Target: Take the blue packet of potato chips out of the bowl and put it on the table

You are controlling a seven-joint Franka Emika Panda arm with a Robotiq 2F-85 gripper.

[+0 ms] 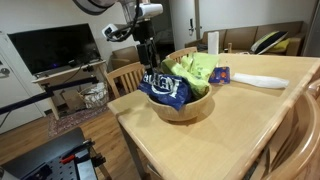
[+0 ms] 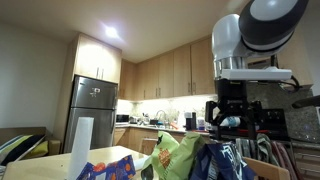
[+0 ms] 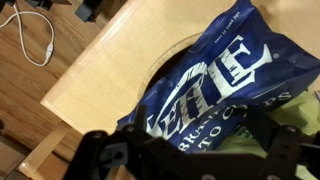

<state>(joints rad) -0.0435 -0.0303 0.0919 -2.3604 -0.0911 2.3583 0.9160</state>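
The crinkly dark-blue foil packet of potato chips (image 3: pixel 225 85) lies in the round, light tan wooden bowl (image 1: pixel 190 108), slumped over the rim on the lower-left side of the bowl in an exterior view. The black two-finger gripper (image 1: pixel 150 70) hangs directly above the packet's upper edge, at or very near the foil. In the wrist view its dark fingers fill the bottom of the frame and look spread. They are blurred, but the pincer is wide and not yet pinching the bag.

Several things could go wrong. The foil looks slick and springy, so a shallow pinch on a crease may slip and let the packet fall back. The bowl stands near a corner of the large light-wood table (image 1: pixel 250 120), and a packet released too close to that edge could slide to the floor. The lime-green snack bag (image 1: pixel 197 70) lies against the blue one in the bowl and could be dragged out with it. If the packet snags the rim on the way up, the shallow bowl may tip or skid. A hard squeeze would likely crush the chips. The small blue-red packet (image 1: pixel 220 75) and the white paper-towel roll (image 1: pixel 213 42) stand beyond the bowl, so that side is a poor place to set down.

The packet carries large white block capitals running diagonally, with a smaller white line beneath, and neither reads as a whole word
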